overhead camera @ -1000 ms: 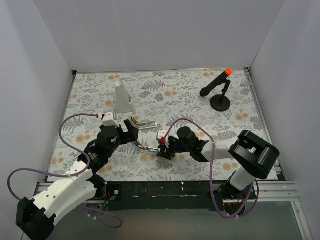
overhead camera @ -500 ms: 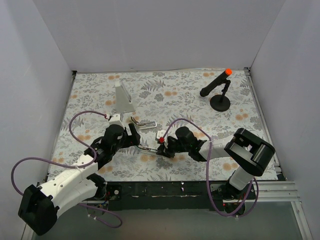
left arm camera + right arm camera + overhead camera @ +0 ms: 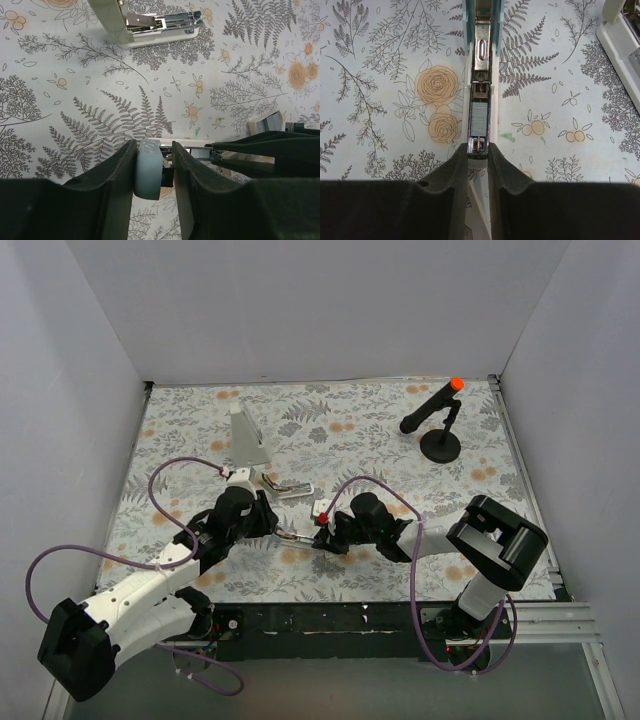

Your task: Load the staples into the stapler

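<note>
Near the front middle of the table, a short grey strip of staples (image 3: pixel 479 120) lies inside the open metal channel of a pale blue stapler (image 3: pixel 481 60). The stapler lies flat on the flowered table (image 3: pixel 360 420) between the two arms.

The right fingers (image 3: pixel 455 175) pinch the near tip of the channel from both sides, probably to stop it sliding. At the other end, the left fingers (image 3: pixel 120 180) are closed around the stapler's rounded blue end (image 3: pixel 148 170). This looks like a brace, so that the two halves can be handled against each other. Held at both ends, the stapler seems ready to be shut over the strip.

A small whitish packet (image 3: pixel 267 122) lies just beside the right fingers. Farther back are a second, white stapler (image 3: pixel 160 25) and a tall grey-white wedge (image 3: pixel 246 432). A black stand with an orange tip (image 3: pixel 440 425) is well apart at the far right.
</note>
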Tool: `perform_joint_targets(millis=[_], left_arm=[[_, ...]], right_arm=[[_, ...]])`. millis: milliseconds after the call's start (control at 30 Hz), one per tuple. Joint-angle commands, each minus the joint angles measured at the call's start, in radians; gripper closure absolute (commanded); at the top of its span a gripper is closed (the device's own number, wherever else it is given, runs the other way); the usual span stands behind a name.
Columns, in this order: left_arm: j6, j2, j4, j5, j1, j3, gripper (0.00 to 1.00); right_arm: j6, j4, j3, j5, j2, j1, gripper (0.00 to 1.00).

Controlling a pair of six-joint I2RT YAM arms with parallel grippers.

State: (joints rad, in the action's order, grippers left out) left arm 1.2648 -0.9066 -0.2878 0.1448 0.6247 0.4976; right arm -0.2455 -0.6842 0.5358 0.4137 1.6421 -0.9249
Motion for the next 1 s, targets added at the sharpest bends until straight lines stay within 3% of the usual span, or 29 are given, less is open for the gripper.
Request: perform_joint_targets(millis=[0,633,967], left_arm=[[0.028,-0.023,-0.008,0.012,0.064,0.056,0.68],[0.212,-0.218,0.033,0.167,0.394,0.137,0.62],[0.286,-0.221,0.117,0.176,0.445,0.114,0.51]], right_arm=[[0.014,-0.083,0.043,-0.004,0.025,0.001,0.9],[0.037,-0.095,0.064,0.04,0.059,0.001,0.93],[0.032,-0.064,0.084,0.069,0.078,0.001,0.93]])
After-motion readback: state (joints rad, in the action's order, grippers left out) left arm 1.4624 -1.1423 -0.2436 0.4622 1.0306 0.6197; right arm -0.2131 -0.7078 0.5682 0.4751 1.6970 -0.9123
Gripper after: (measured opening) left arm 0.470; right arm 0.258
